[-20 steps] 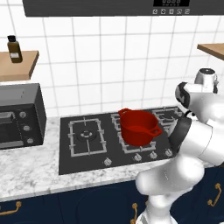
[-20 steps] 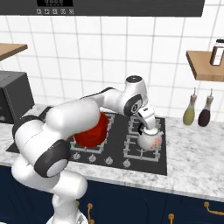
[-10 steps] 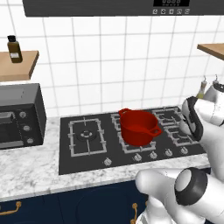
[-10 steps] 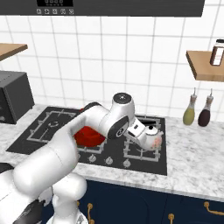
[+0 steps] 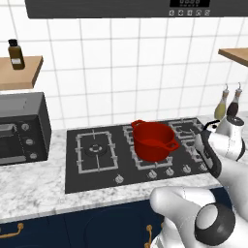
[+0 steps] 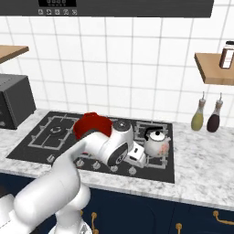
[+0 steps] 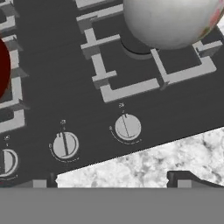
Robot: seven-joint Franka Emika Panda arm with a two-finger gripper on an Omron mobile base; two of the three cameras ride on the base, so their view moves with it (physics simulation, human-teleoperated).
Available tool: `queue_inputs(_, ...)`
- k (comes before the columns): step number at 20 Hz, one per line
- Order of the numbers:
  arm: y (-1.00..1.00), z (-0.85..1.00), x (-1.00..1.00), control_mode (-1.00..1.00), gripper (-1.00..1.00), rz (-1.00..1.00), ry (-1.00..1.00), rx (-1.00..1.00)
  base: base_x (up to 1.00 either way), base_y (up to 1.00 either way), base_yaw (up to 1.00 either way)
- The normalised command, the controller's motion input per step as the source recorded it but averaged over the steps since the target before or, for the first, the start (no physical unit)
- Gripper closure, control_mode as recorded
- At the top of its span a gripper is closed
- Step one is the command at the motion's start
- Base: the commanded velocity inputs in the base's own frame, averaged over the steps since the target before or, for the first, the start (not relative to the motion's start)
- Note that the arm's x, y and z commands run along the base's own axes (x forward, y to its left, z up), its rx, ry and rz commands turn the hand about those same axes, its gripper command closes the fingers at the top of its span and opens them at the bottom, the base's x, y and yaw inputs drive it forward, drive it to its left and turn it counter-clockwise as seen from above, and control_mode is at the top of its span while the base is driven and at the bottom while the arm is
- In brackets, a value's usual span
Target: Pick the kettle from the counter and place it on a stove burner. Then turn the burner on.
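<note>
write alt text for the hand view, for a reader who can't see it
The kettle sits on a burner grate of the black stove, seen from close above. Below it a row of round knobs runs along the stove's front edge, beside the marble counter. The red pot shows at the left edge.

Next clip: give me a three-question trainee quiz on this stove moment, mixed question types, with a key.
1. True or false: the kettle stands on a stove burner.
2. Which lies nearest the hand in the hand view?
A. the red pot
B. the stove knobs
C. the microwave
3. Fill in: the two bottles by the wall stand on the ____.

Key: 1 true; 2 B; 3 counter.
</note>
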Motion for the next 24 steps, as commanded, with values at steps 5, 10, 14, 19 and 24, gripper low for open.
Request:
queue_inputs(5, -0.29, -0.33, 0.40, -1.00, -1.00, 0.00, 0.02, 0.00, 0.00, 0.00, 0.00)
queue_inputs(10, -0.08, -0.21, 0.16, -1.00, -1.00, 0.00, 0.04, -0.01, 0.00, 0.00, 0.00)
queue_inputs(14, -0.05, -0.26, 0.14, -1.00, -1.00, 0.00, 0.02, 0.00, 0.00, 0.00, 0.00)
queue_inputs(19, -0.07, -0.27, 0.02, -1.00, -1.00, 0.00, 0.00, 0.00, 0.00, 0.00, 0.00)
queue_inputs(24, -0.01, -0.30, 0.00, -1.00, -1.00, 0.01, 0.00, 0.00, 0.00, 0.00, 0.00)
